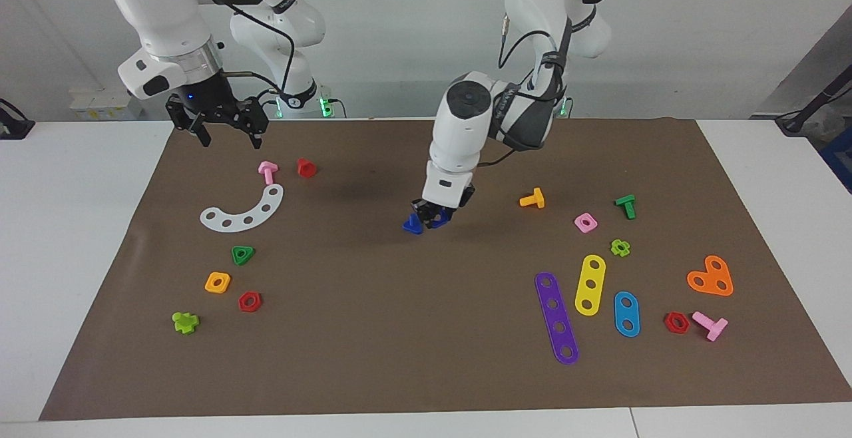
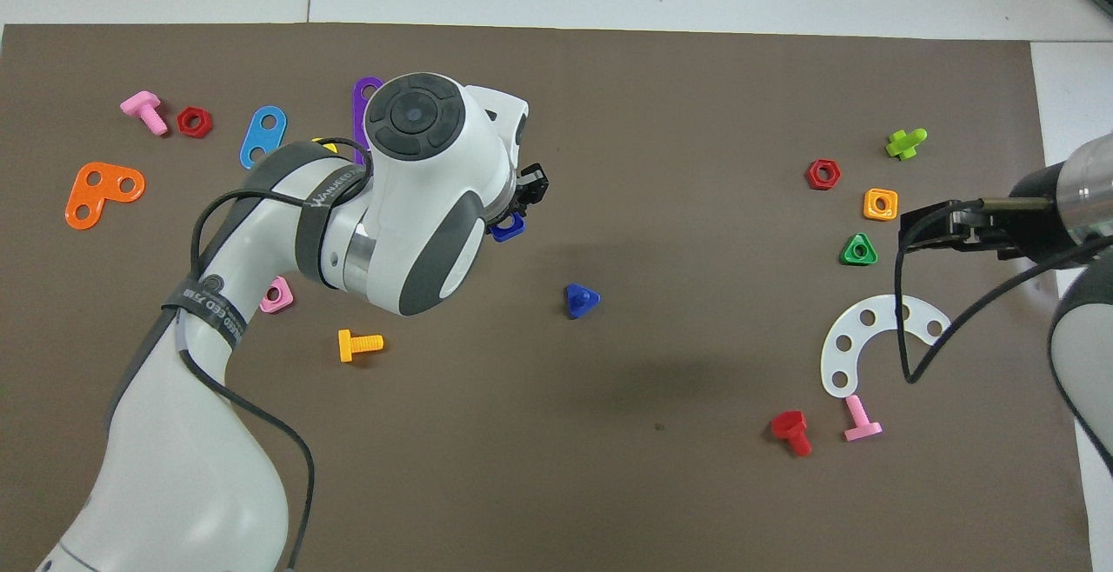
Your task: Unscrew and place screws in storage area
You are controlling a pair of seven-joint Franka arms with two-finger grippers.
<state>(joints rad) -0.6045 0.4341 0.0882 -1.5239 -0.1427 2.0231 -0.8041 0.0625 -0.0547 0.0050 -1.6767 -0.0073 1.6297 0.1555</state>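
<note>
Two blue pieces now sit apart: bolt [image 2: 581, 300] on the mat [image 1: 373, 331], nut [image 2: 509, 228] in my left gripper [image 1: 436, 217]

I judge the unscrewing done, since the triangular-headed bolt lies alone mid-mat and my left gripper, well above the mat some way off from it, pinches the square nut; setting that nut down is what remains. My right gripper [image 1: 226, 133] waits with fingers spread, holding nothing, high over the mat near the orange nut and green nut

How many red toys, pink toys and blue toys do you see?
Red toys: 3
Pink toys: 3
Blue toys: 3, one a nut held by the left gripper
Total: 9
</note>
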